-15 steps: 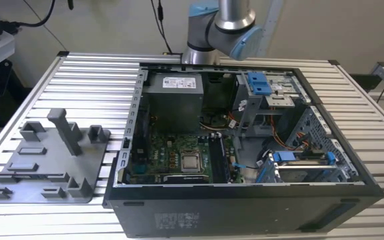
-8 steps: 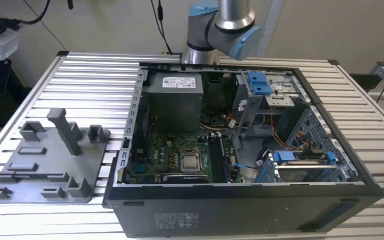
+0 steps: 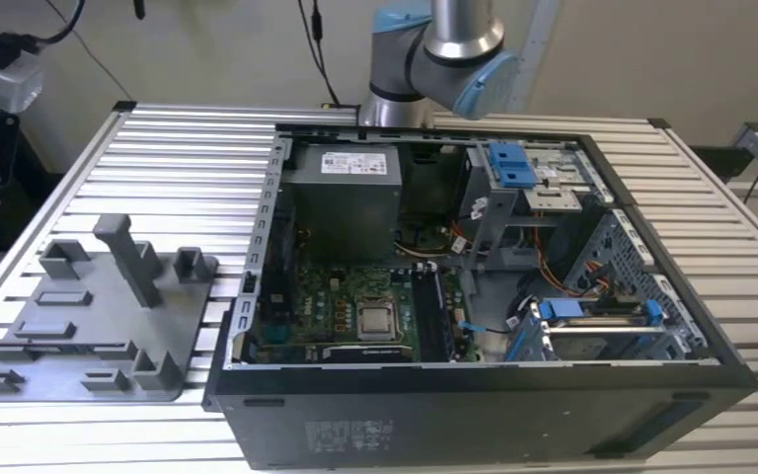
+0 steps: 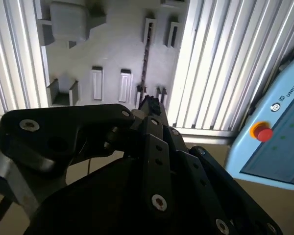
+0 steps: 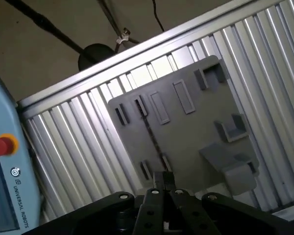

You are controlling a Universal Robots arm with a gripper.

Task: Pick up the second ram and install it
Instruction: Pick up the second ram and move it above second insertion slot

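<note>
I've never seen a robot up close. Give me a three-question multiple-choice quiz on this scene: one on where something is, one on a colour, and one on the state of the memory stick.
1. Where is the grey fixture plate?
A. inside the computer case
B. on the slatted table, at the exterior view's left of the case
C. on top of the case

2. What colour is the round button on the pale blue panel?
A. green
B. red
C. yellow

3. How is the ram stick placed?
A. broken in two
B. lying flat on the table
C. standing on edge in the fixture plate

Answers:
1. B, since the exterior view shows the plate on the slats beside the case.
2. B, since the button is red in both wrist views.
3. C, since both wrist views show a thin dark edge running between the plate's holders.
</note>
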